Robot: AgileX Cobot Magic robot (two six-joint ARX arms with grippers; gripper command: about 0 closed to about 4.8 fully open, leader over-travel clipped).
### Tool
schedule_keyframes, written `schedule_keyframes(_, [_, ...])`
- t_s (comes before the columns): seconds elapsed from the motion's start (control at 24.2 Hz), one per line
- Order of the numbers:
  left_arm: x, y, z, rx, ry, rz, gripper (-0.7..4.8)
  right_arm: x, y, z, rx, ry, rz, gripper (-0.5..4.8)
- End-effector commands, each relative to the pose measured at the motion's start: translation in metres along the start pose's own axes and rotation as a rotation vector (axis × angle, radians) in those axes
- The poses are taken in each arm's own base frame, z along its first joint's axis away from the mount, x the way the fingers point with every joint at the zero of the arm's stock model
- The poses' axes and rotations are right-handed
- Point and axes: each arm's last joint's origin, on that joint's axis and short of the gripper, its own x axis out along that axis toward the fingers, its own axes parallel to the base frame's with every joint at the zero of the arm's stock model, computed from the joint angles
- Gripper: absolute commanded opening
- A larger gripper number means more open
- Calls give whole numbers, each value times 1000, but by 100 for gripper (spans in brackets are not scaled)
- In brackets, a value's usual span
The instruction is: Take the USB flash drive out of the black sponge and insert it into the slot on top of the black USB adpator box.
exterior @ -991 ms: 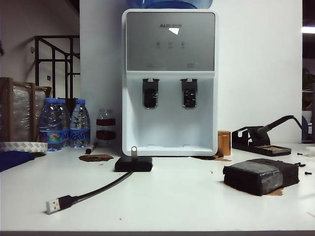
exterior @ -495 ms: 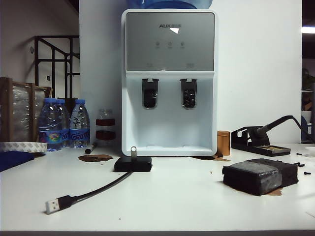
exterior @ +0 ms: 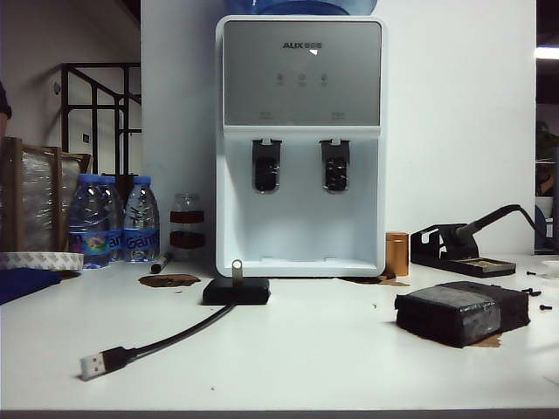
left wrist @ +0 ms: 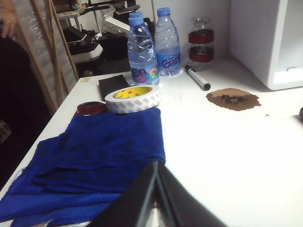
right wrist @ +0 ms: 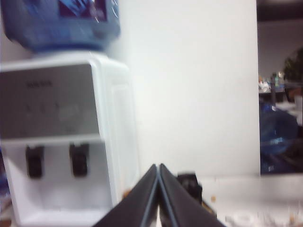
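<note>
Nothing on the counter (exterior: pixel 332 349) has shifted since the earlier frames; drive, box and sponge sit as before. Right tool (right wrist: pixel 158 170): jaws pressed together, empty, pointing level toward the water dispenser (right wrist: pixel 66 142). Left tool (left wrist: pixel 157 166): jaws together, empty, over a blue cloth (left wrist: pixel 90 161). USB flash drive (exterior: pixel 237 270): slim silver stick, loop up, upright in the black USB adpator box (exterior: pixel 237 291), outside both tools' views. Black sponge (exterior: pixel 461 312), tape-wrapped, lies well apart from the box.
</note>
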Motion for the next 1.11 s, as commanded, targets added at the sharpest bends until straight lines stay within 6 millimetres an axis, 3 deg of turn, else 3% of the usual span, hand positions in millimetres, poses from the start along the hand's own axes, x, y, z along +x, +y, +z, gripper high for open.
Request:
schedule_keyframes(0.04, [0,0,0,4,-4,1,-4,2,-3,-30,63,10,-18,-2])
schedule_keyframes(0.08, [0,0,0,4,-4,1,-4,1,-5,-39,56,76,-46,-2])
schedule_keyframes(0.29, [0,0,0,4,-4,1,-4,2,-5,-34,-16,28,-67,-2])
schedule_keyframes(0.87, [0,0,0,4,-4,1,-4,-3,-7,-62,16,312,-96,0])
schedule_keyframes(1.11, [0,0,0,4,-4,1,-4,-4,-8,-63,16,328,-98,0])
